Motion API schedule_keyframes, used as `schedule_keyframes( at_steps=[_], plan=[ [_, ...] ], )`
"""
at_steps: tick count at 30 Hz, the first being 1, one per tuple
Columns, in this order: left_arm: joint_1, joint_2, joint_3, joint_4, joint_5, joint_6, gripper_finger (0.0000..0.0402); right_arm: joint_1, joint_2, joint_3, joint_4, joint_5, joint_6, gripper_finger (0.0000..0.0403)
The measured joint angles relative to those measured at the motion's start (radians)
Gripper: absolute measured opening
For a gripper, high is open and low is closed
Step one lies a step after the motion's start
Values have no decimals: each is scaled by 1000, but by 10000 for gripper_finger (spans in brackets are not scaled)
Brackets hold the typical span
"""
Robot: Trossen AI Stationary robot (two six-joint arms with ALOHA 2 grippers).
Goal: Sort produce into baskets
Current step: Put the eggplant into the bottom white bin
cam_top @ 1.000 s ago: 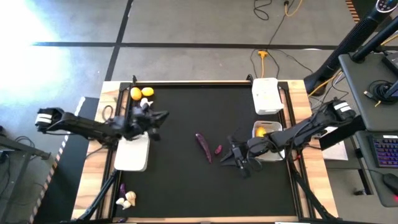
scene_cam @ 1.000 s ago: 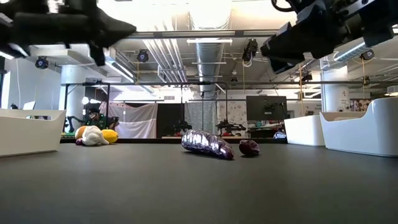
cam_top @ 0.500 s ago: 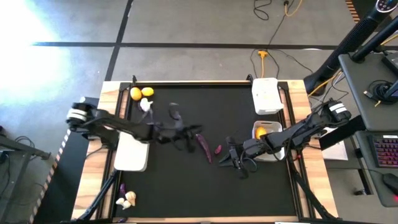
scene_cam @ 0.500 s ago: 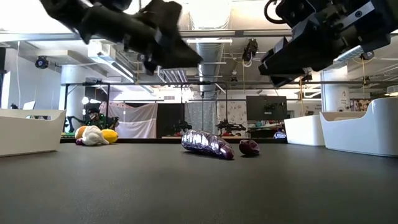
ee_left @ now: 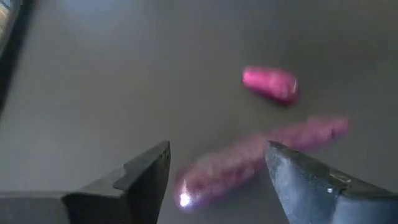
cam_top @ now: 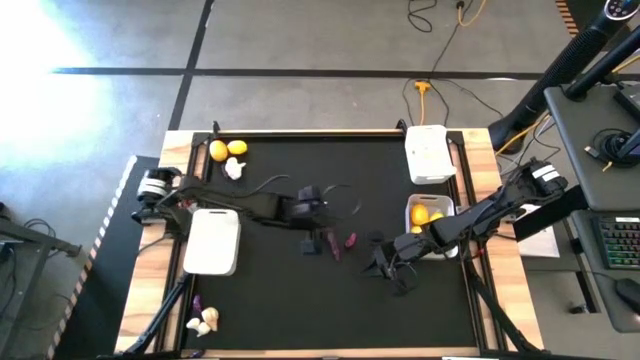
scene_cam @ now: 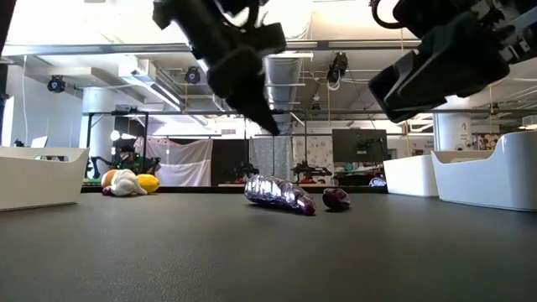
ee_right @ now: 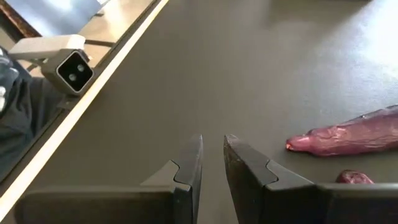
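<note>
Right basket (cam_top: 447, 208) holds 3 fruits (cam_top: 421, 214).

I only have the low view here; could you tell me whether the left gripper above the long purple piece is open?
Observer: Yes. In the left wrist view the left gripper is open, its fingers standing on either side of the long purple piece, above it and not touching.
Operator: Thank you. What is in the basket at my right edge?
Observer: From above, that basket holds fruits.
Operator: And where is the right gripper, please?
Observer: The right gripper hangs over bare mat beside that basket, nearly shut and holding nothing.
Operator: Is anything left behind me?
Observer: Garlic bulbs lie at the table's near left corner.
</note>
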Motion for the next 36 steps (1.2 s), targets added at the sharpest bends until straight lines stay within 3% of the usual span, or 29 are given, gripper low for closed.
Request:
schedule_keyframes(
  at_steps=[8,13,19,25,36],
  plan=[
    [31,245,271,-282,43,219,239,0,-5,0,-21,1,0,59],
    [41,395,481,-541,66,257,229,0,1,0,-30,1,4,59],
    [44,523,651,-659,87,301,228,0,1,0,-62,1,9,59],
    [45,582,742,-728,94,297,228,0,1,-1,-108,1,42,59],
    [43,577,728,-708,91,240,212,0,1,-1,-110,1,63,59]
  ],
)
